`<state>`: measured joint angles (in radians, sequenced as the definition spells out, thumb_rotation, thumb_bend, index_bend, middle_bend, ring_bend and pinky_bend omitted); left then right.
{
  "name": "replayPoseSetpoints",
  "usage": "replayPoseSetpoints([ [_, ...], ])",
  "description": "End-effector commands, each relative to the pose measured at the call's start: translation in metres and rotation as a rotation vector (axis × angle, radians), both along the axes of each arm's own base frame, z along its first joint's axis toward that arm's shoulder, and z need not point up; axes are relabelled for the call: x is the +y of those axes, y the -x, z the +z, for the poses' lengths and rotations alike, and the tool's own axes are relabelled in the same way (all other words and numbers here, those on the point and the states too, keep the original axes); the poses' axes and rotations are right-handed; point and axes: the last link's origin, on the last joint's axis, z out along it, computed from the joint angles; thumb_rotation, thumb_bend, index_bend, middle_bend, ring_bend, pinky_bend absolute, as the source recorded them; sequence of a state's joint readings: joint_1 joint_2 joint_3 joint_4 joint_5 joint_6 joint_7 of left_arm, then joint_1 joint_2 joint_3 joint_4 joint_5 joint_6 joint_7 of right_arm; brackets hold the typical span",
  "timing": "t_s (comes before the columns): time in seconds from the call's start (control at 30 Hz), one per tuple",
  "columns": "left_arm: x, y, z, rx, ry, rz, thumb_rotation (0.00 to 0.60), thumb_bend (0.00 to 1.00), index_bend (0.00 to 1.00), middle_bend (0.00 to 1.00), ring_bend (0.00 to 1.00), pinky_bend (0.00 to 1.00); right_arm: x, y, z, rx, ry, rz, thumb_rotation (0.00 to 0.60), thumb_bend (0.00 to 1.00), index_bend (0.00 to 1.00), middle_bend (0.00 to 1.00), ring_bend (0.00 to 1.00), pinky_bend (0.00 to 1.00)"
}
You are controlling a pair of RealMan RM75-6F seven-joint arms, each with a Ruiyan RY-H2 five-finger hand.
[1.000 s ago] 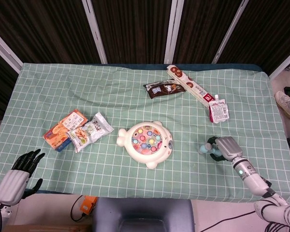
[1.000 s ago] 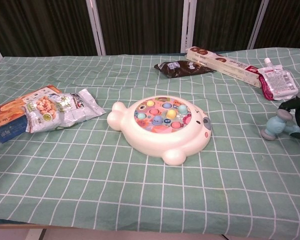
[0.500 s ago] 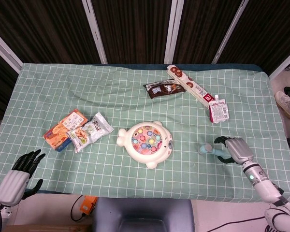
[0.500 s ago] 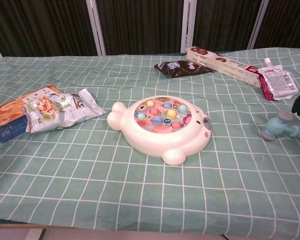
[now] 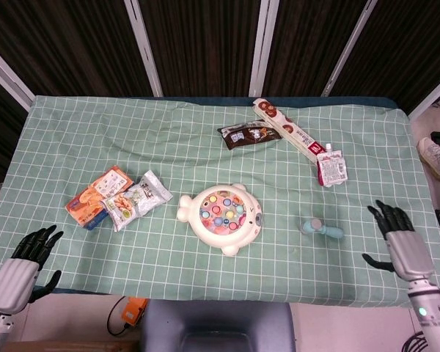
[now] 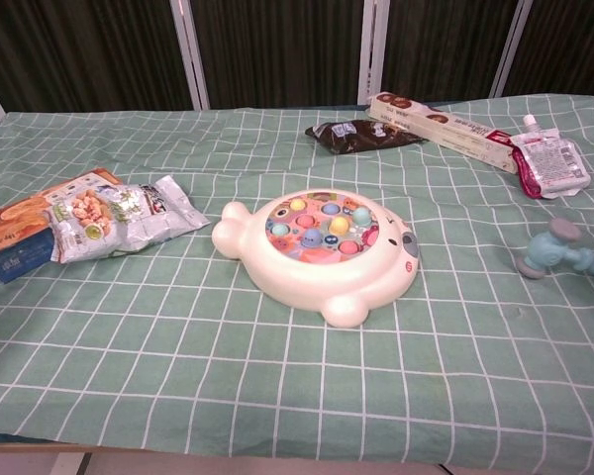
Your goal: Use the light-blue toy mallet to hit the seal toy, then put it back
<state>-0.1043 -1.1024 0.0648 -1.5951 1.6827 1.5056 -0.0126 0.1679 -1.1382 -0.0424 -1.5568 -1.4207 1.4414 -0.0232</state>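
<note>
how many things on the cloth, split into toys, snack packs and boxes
toys: 2, the seal toy and the mallet
snack packs: 3, silver pack, brown pack, red pouch
boxes: 2, long box, orange box
total: 7

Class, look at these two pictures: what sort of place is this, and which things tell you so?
Probably a robot test room, not a home: a table under a green checked cloth, dark panelled walls, and snack packs laid around a seal toy and mallet.
</note>
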Motion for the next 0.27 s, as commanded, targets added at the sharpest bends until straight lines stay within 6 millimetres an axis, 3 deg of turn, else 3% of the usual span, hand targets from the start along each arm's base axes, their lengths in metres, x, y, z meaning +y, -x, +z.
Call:
replayPoseSetpoints([
  [0.03, -0.0024, -0.0015, -0.0001, 0.003, -0.001, -0.013, 0.600, 0.40, 0.00, 0.00, 0.00, 0.11, 0.0599, -0.0038, 0.0069, 0.058, 0.091, -0.057, 0.600, 0.31, 0.00, 0.00, 0.00, 0.07],
  [0.27, -0.0059, -0.0047, -0.0035, 0.018, -0.001, -0.035, 0.600, 0.39, 0.00, 0.00, 0.00, 0.11, 0.0640, -0.0055, 0.0102, 0.059, 0.120, -0.015, 0.600, 0.31, 0.00, 0.00, 0.00, 0.04],
])
